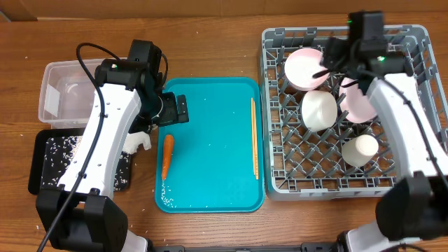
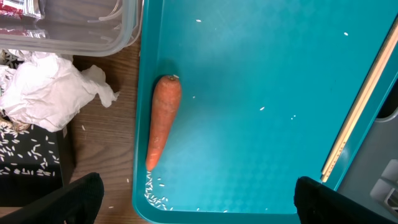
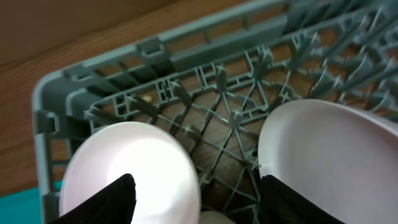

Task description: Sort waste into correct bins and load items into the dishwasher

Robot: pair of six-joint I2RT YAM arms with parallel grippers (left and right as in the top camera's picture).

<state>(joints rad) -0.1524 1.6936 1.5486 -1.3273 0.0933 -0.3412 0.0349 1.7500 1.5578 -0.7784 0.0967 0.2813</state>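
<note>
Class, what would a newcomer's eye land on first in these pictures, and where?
The teal tray in the middle stands out, with an orange carrot lying near its left edge. Right of it, the grey dish rack holds a pale pink plate and a white bowl.

A small orange carrot (image 1: 167, 155) lies lengthwise left of centre, thick end up, with white rice grains (image 1: 166, 198) just below its tip. At far left, a clear tub (image 1: 59, 94) sits above a black tray (image 1: 42, 168) speckled with rice, and a crumpled white napkin (image 2: 43, 93) lies just beside both. At right, the grey rack (image 1: 308, 164) holds a pale pink plate (image 1: 304, 68), a second pink plate (image 1: 353, 105), a white bowl (image 1: 320, 110) and a white cup (image 1: 360, 149).
</note>
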